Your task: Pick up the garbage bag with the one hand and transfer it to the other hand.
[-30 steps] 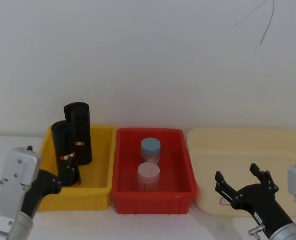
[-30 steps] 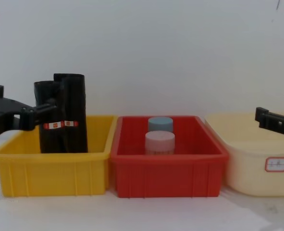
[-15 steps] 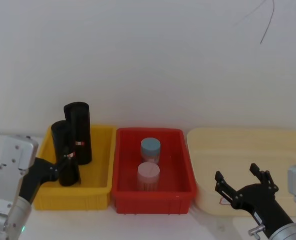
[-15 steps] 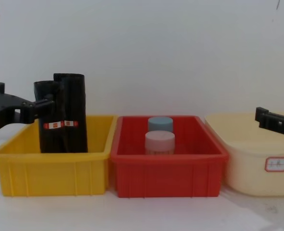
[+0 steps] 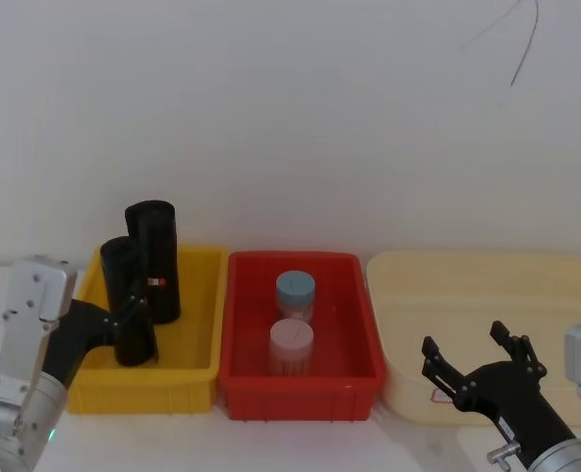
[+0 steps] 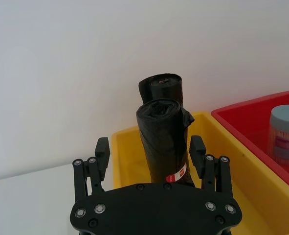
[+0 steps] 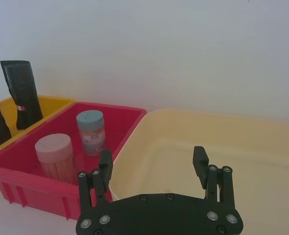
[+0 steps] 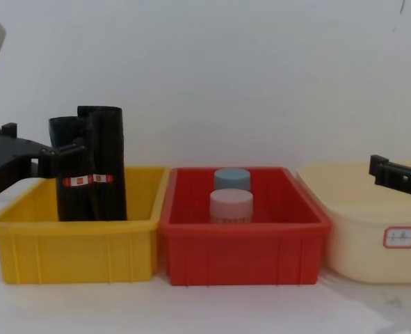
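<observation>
The garbage bag (image 5: 121, 275) stands upright in the yellow bin (image 5: 143, 388), towards its near left part, with a red-and-white label band low on its body. A second roll (image 5: 154, 246) of the same black plastic stands at 1 o'clock of the bag in the head view, touching it or just beside it. The left gripper (image 6: 150, 151) reaches in from 8 o'clock of the bag. Its fingers (image 6: 198, 149) are spread apart, wider than the bag. In the left wrist view one finger lies on each side of the bag and neither presses on it. In the chest view a fingertip overlaps the upper part of the bag. The red bin (image 5: 300, 388) sits at 3 o'clock of the yellow bin, with their walls just beside each other. It holds a blue-capped jar (image 5: 295, 292) and, at 6 o'clock of that, a pink-capped jar (image 5: 292, 344). The cream tub (image 5: 487, 285) sits at 3 o'clock of the red bin. The right gripper (image 5: 463, 339) hangs over the near rim of the tub with its fingers spread apart and nothing between them. It is well apart from the bag.
</observation>
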You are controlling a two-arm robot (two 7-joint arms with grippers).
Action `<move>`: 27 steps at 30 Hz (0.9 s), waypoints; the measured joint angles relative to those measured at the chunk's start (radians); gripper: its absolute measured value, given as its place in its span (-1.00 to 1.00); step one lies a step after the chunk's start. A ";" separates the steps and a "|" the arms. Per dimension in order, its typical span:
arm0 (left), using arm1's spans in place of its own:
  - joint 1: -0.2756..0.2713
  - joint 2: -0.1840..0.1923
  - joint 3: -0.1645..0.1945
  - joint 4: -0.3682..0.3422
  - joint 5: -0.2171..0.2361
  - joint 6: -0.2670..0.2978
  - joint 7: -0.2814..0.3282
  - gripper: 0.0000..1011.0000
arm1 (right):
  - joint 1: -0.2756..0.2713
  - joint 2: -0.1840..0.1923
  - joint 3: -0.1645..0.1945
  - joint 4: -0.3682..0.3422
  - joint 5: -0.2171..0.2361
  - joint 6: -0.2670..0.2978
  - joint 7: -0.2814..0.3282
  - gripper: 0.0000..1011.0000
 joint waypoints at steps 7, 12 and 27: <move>-0.028 -0.013 -0.005 0.051 -0.012 -0.023 -0.028 0.98 | 0.000 0.000 0.000 0.000 0.000 0.000 0.000 0.98; -0.050 -0.025 -0.008 0.090 -0.023 -0.040 -0.049 0.98 | 0.000 0.000 0.000 0.000 0.000 0.000 0.000 0.98; -0.119 -0.068 -0.016 0.206 -0.061 -0.085 -0.112 0.98 | 0.000 0.000 0.000 0.000 0.000 0.000 0.000 0.98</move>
